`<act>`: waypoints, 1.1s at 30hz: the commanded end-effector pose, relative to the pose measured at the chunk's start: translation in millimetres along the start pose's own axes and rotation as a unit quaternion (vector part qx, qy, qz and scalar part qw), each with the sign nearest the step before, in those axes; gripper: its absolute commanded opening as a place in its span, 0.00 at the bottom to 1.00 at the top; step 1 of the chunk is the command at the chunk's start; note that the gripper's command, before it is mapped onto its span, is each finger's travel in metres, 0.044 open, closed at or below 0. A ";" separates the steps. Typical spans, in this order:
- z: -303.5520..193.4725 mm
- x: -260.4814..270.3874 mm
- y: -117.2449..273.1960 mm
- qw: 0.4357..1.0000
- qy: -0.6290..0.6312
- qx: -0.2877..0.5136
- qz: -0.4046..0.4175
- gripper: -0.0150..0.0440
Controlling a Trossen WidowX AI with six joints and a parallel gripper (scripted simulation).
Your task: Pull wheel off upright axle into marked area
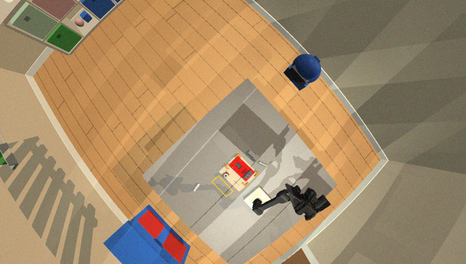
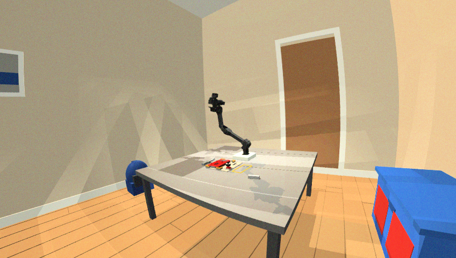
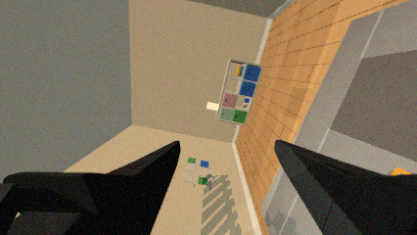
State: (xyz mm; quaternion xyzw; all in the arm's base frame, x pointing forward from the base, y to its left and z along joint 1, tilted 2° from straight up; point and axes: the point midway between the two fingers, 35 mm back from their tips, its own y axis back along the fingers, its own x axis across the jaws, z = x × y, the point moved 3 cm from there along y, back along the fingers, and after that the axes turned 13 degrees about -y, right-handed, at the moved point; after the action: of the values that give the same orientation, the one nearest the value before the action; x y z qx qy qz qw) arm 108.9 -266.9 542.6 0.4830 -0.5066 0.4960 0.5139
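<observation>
The wheel (image 1: 225, 175) (image 2: 228, 165) is small and dark, with a pale face and some red beside it. It sits at the corner of the cream board beside the red panel; the axle cannot be made out apart from it. The marked area is a yellow outline (image 1: 218, 188) (image 2: 236, 172) on the table next to the board, with nothing inside it. My gripper (image 3: 226, 145) is open and empty, with its fingers wide apart. It is raised high above the table near the arm's base, far from the wheel, and points out over the room.
The cream board (image 1: 232, 182) carries a red panel (image 1: 237, 162) (image 2: 217, 164) and orange corner pieces. A small pale block (image 1: 196, 187) (image 2: 253, 176) lies beyond the yellow outline. Grey pieces (image 1: 251, 154) (image 1: 262, 163) lie on the board's other side. The arm stands on a white base (image 1: 254, 193) (image 2: 244, 156).
</observation>
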 end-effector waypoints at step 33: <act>-287.2 62.5 -13.2 0.974 0.214 -0.009 0.080 0.76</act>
State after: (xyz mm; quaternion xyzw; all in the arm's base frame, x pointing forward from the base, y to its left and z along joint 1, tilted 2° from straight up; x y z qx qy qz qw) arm 117.0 -6.2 608.6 0.3187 -0.4491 0.6172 0.5620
